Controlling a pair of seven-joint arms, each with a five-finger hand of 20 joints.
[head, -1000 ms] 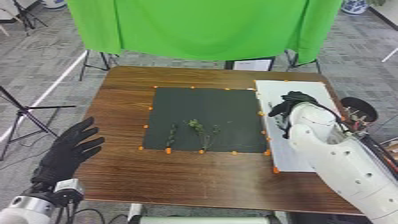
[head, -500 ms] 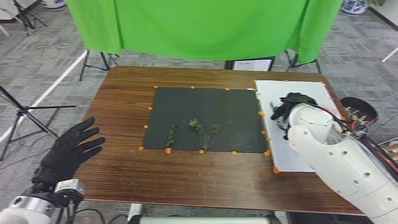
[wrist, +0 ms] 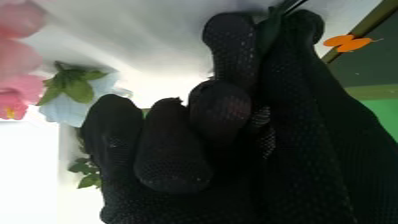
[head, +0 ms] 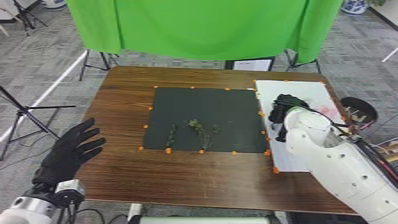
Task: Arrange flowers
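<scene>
Right hand (head: 284,106): above the white sheet (head: 287,161), finger and thumb pinching a green stem (wrist: 269,32).
Pink flowers (wrist: 16,59): to the right of that hand, on the sheet.
Leafy sprigs (head: 197,128): on the dark mat (head: 238,107), left and slightly near of our right hand, long axes roughly near to far.
Farther hand: our right; the left hand (head: 67,154), fingers straight, lies farther left.
Likely move: we carry leftward, lining the stem up with the sprigs.
</scene>
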